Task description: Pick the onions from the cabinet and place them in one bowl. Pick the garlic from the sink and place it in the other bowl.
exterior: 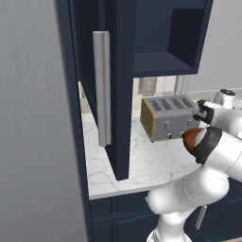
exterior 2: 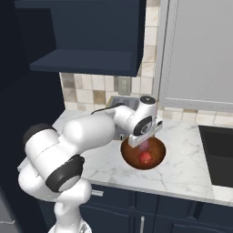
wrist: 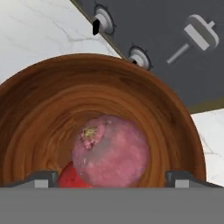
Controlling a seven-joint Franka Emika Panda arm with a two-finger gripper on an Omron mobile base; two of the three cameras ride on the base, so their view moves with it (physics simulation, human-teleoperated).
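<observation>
The reddish-brown wooden bowl (wrist: 39, 113) stands on the marble counter in front of the toaster. A pinkish-purple onion (wrist: 111, 151) is still between my open fingers, above a bright red onion (wrist: 70, 178) in the bowl. My gripper (wrist: 112, 178) hangs straight above the bowl, open, both fingertips (wrist: 41, 178) clear of the pink onion. From the right base view the gripper (exterior 2: 144, 143) points down into the bowl (exterior 2: 127, 154), where an onion (exterior 2: 145, 158) shows. The navy cabinet (exterior: 165, 47) stands open overhead. The black sink (exterior 2: 220, 154) is at the right. The garlic is out of view.
A grey toaster (exterior: 168, 116) sits just behind the bowl, its knobs and lever (wrist: 194, 39) close to the rim. The open cabinet door with its long grey handle (exterior: 101, 90) juts out at the left. A tall grey panel (exterior: 33, 142) stands at the far left.
</observation>
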